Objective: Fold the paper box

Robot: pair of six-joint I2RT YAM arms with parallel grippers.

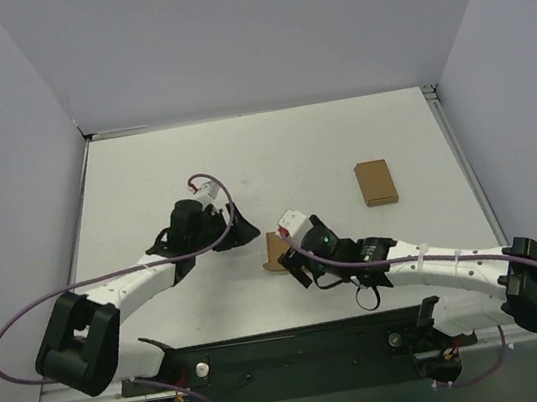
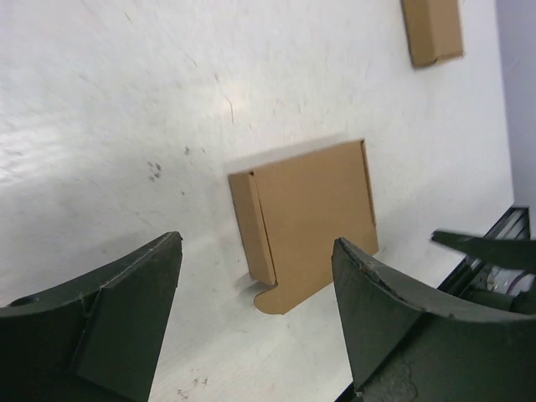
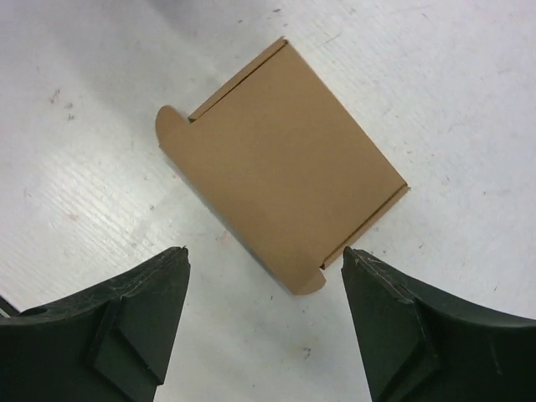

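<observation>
Top external: seeing paper box [image 1: 276,253] lying flat near table [image 1: 340,140] front edge, rounded tabs [image 3: 167,126] poking out. Hovering above table with left gripper [image 2: 255,251] and right gripper [image 3: 265,260] spread wide, grasping nothing. Risking box springing open from untucked tabs, or skidding under one-sided push.

Our left arm [image 1: 144,280] and right arm [image 1: 456,269] wear white shells between black joints, ending in blocky black bases. Behind the jaws, a purple cable [image 1: 127,272] trails from each wrist. The left gripper [image 2: 257,243] and right gripper [image 3: 265,253] carry dark, matte, wedge-shaped fingers [image 2: 126,310] with worn edges.
</observation>
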